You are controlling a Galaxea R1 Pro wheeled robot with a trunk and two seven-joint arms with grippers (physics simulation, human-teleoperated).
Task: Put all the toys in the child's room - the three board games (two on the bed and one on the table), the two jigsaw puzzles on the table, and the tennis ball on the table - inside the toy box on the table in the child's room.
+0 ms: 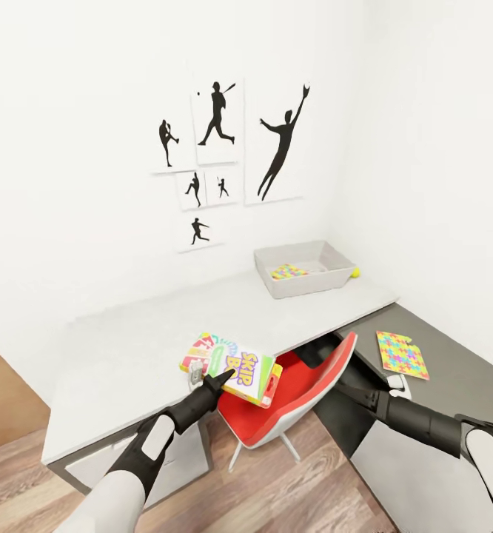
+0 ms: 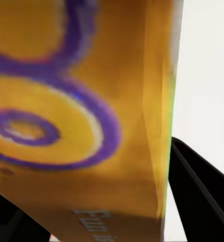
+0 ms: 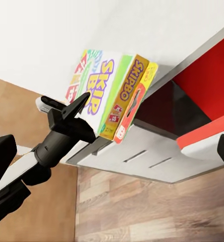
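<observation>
Head view: the left pincer [image 1: 206, 379] grips a yellow-green board game [image 1: 233, 368], tilted over the table's [image 1: 128, 348] near edge. The toy box [image 1: 303, 268] stands far right near the wall corner, a jigsaw puzzle [image 1: 289, 272] inside, a tennis ball [image 1: 355, 272] just beside it. Another jigsaw puzzle [image 1: 401, 354] lies on the lower dark section. A red chair [image 1: 306, 389] stands below. Left wrist view: the box fills the frame, fingers [image 2: 203, 201] alongside. Right wrist view: box clamped; I cannot tell the right pincer's opening.

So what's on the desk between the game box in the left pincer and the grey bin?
Nothing: in the head view, bare light-grey desk separates the game box from the bin.
</observation>
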